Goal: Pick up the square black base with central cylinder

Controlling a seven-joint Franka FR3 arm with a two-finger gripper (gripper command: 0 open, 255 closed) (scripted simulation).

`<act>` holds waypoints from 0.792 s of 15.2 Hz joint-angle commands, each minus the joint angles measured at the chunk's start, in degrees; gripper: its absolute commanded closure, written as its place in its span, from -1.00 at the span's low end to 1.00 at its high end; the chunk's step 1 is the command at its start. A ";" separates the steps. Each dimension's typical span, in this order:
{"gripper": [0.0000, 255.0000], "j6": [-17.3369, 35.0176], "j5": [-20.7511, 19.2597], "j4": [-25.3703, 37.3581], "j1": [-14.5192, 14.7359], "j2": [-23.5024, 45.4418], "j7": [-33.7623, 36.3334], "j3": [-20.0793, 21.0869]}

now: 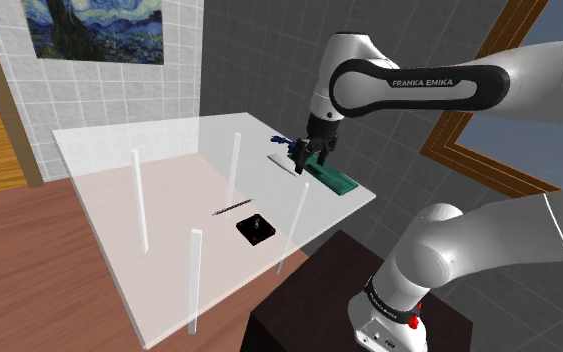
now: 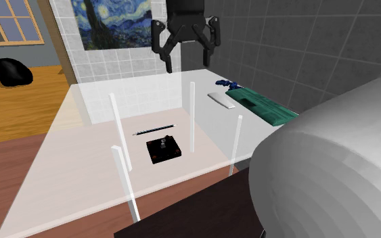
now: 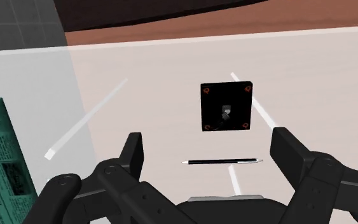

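Hovering well above the see-through table [image 1: 119, 170], the claw [image 1: 307, 160] is hanging released, its two black fingers spread wide and nothing sitting between them. In the shoulder view it is floating over a green board [image 1: 334, 178] and a flat white piece [image 1: 284, 163] that are lying side by side near the table's far right corner, with a small blue thing [image 1: 281, 141] just beyond them.

The square black base [image 1: 256, 231] is resting flat on the table, well apart from the claw and close to the edge nearest the stand [image 1: 299, 310]. A short cylinder is standing upright at its middle, and in the wrist view small red marks are showing at its four corners. A thin black pen [image 1: 234, 208] is lying just beside the base, not touching it; in the wrist view the pen is lying between the base and the claw's fingers. A starry-night painting [image 1: 94, 28] is hanging on the tiled wall behind the table.
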 commanded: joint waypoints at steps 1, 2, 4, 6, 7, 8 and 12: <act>-1.00 4.49 0.81 -1.46 -0.05 2.81 1.54 0.45; -1.00 6.76 1.20 -2.23 -0.07 4.28 2.23 0.66; -1.00 11.35 1.97 -3.50 -0.12 7.54 3.57 1.08; -1.00 16.00 2.71 -4.41 -0.12 11.20 4.87 1.49; -1.00 18.34 3.07 -4.72 -0.12 13.17 5.50 1.69; -1.00 20.67 3.42 -4.94 -0.12 15.24 6.12 1.89; -1.00 29.83 4.76 -4.84 -0.07 24.25 8.46 2.63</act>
